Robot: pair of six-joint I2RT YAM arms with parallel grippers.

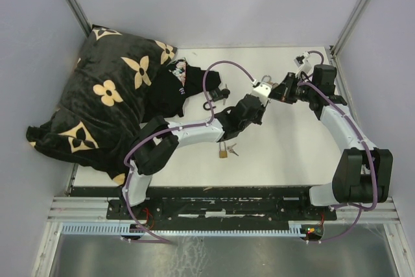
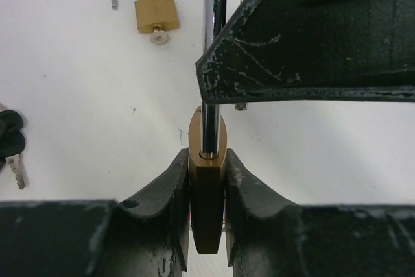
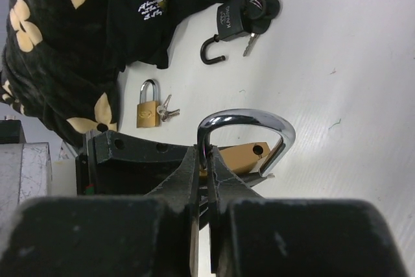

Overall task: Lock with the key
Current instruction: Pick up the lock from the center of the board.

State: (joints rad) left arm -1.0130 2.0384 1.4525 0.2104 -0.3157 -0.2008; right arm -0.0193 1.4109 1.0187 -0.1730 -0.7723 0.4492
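White table point(image 1: 279, 154) between grey walls, with a black flowered pillow point(image 1: 110, 95) at the far left. The padlock point(image 2: 207, 144) of the task is in the air over the middle of the table, held from two sides. The left gripper point(image 2: 207, 167) is closed on its brass body, one finger on each wide face. The right gripper point(image 3: 206, 154) is pressed shut on one leg of the shackle point(image 3: 249, 119). The shackle is open: its free end hangs just beside the hole point(image 3: 258, 150) in the body, not inside it.

I think the main danger is that the smooth body turns around the held leg. Then the free end would miss the hole when both parts are pushed together. Also, neither gripper has a key. The keys point(image 3: 167, 112) I can see lie on the table beside another brass lock point(image 3: 148, 111) and a black one, so one gripper must let go, and the padlock may slip.

The left arm point(image 1: 194, 131) lies low, stretched toward the far right. The right arm point(image 1: 347, 128) bends inward from the right, and the two wrists meet tip to tip.
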